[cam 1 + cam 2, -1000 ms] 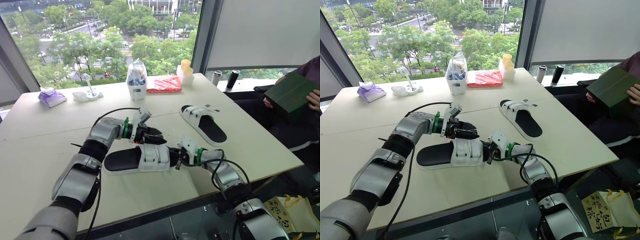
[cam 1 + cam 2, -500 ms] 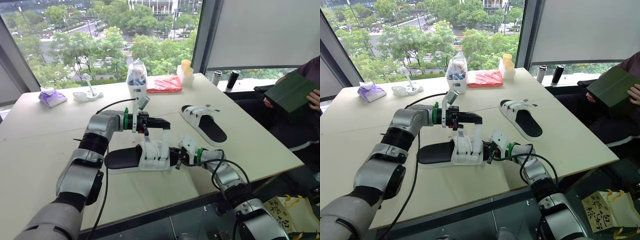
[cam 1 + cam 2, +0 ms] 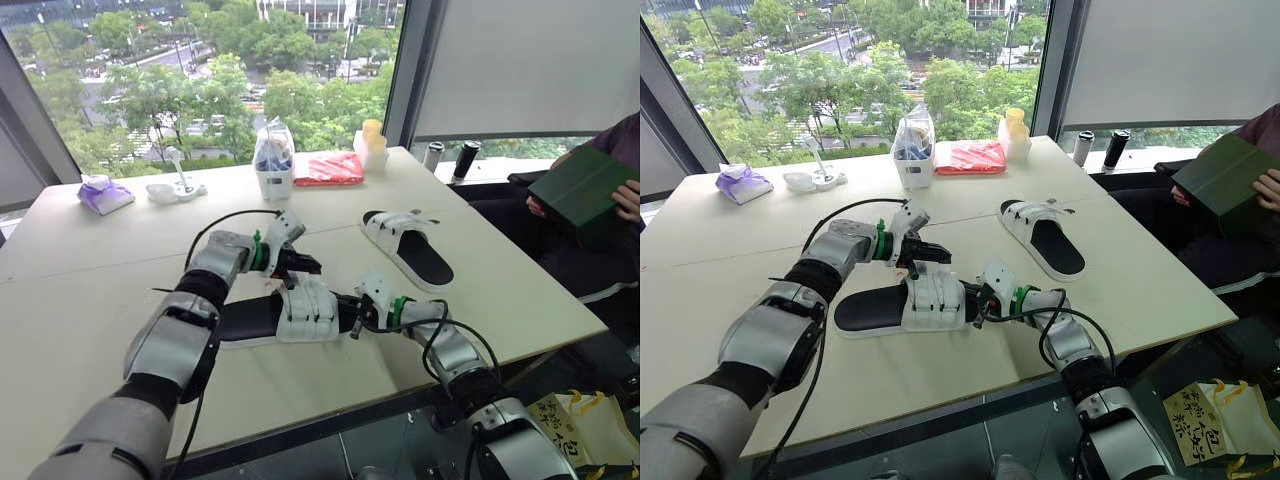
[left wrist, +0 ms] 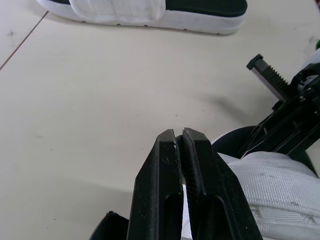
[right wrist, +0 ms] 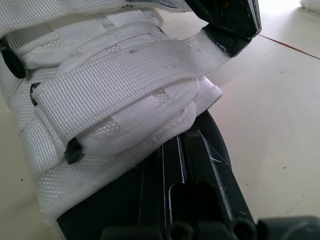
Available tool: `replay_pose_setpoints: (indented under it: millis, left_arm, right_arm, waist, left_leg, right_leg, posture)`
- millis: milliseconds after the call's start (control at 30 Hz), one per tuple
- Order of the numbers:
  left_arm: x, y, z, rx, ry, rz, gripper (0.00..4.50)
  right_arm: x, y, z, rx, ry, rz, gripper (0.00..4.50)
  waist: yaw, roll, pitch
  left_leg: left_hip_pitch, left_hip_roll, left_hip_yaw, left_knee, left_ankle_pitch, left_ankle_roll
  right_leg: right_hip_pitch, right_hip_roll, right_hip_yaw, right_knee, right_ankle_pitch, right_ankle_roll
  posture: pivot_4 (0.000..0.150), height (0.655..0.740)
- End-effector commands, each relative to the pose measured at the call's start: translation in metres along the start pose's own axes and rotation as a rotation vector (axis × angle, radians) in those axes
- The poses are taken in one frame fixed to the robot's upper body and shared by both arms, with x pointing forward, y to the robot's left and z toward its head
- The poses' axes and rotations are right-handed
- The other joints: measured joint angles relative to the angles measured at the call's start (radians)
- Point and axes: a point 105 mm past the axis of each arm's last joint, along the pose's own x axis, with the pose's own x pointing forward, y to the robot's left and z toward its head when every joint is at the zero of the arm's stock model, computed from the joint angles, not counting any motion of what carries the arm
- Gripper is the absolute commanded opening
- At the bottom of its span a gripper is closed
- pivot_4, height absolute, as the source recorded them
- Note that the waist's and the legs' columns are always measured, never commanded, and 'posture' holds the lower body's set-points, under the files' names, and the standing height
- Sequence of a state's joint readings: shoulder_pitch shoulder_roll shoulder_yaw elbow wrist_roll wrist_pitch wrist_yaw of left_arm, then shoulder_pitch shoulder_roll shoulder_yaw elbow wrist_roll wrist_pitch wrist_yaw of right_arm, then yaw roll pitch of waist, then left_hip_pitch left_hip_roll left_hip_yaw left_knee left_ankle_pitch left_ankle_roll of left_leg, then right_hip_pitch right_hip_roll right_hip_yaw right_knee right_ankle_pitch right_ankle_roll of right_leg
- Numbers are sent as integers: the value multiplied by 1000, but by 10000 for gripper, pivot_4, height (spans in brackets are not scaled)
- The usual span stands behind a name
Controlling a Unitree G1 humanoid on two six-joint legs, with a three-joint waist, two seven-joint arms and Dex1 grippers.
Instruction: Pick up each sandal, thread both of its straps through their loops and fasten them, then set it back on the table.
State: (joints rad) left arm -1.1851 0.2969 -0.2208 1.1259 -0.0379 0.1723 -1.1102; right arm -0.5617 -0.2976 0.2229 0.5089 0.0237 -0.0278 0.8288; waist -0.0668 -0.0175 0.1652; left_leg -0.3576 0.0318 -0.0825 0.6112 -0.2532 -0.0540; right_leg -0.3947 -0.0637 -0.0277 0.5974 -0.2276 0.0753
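1. Near sandal (image 3: pixel 245 320) is lying flat on the worktop (image 3: pixel 100 300), with its toe end at the right gripper (image 3: pixel 351 318). Far sandal (image 3: pixel 412 246) is sitting well apart, toward the worktop's right side.
2. Left gripper (image 3: pixel 305 267) is hanging just over the far edge of the near sandal's white upper.
3. Left wrist view is adding what the eye views are not giving: left fingers (image 4: pixel 167 150) are pressing together, with the white upper just beneath them and the far sandal beyond.
4. Right wrist view is showing the strap (image 5: pixel 125 82) folding across the upper. Its free end is curling up near the left fingers, which are not pinching it.
5. Same view: right fingers (image 5: pixel 210 165) are lying together, tips going under the upper's edge. Cannot tell if they are pinching any fabric.
6. Person (image 3: pixel 625 140) at the right is holding a green box (image 3: pixel 578 195).
7. Half a second ago the left gripper was pulling the strap upright, high above the sandal. Now the strap is lying down over the upper, and the left gripper is sitting lower and nearer. Right gripper is staying at the toe end, and the near sandal is not shifting.
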Motion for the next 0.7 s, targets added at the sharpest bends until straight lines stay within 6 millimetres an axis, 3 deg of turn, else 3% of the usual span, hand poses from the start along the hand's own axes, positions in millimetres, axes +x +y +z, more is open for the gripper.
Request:
replay_pose_setpoints:
  millis: [33,67,300,467,567,633,700]
  left_arm:
    - [-6,11,-5,65,70,64,6828]
    - [-6,11,-5,78,78,70,9118]
    - [-17,26,23,154,0,170,44333]
    - [-56,34,62,-35,-304,150,44333]
    - [-89,24,40,-44,-311,119,44333]
    - [-107,17,28,-50,-300,166,44333]
    - [-121,2,22,-75,-315,191,44333]
  right_arm:
    - [-10,32,-73,139,251,57,0]
    - [-10,33,-73,140,250,56,0]
    - [-8,30,-71,139,236,38,0]
    - [-10,14,-50,114,119,-45,0]
    - [-26,1,-29,97,44,-46,0]
    - [-37,-5,-14,73,13,-44,0]
    - [-49,-8,-2,51,-3,-34,0]
  waist:
    - [-1,0,0]
    - [0,0,0]
    - [-1,-1,0]
    - [-2,-2,2]
    - [-2,-1,3]
    - [0,9,10]
    - [12,8,11]
  left_leg:
    - [0,0,0,0,0,0]
    - [0,0,0,0,0,0]
    - [0,0,0,-1,0,0]
    - [0,0,0,-1,0,0]
    - [-1,0,0,-1,0,0]
    - [-2,0,1,-4,0,0]
    - [-14,-1,1,-5,0,0]
  right_leg:
    - [0,0,0,0,0,0]
    - [0,0,0,0,0,0]
    - [-1,0,0,1,0,0]
    - [-2,0,-1,2,0,0]
    - [-2,0,-1,2,0,0]
    - [-3,-1,1,2,0,1]
    - [-16,0,2,6,2,7]
  posture:
    - [1500,7400]
    - [1500,7400]
    - [1500,7400]
    - [1500,7400]
    - [1500,7400]
    - [1500,7400]
    - [1500,7400]
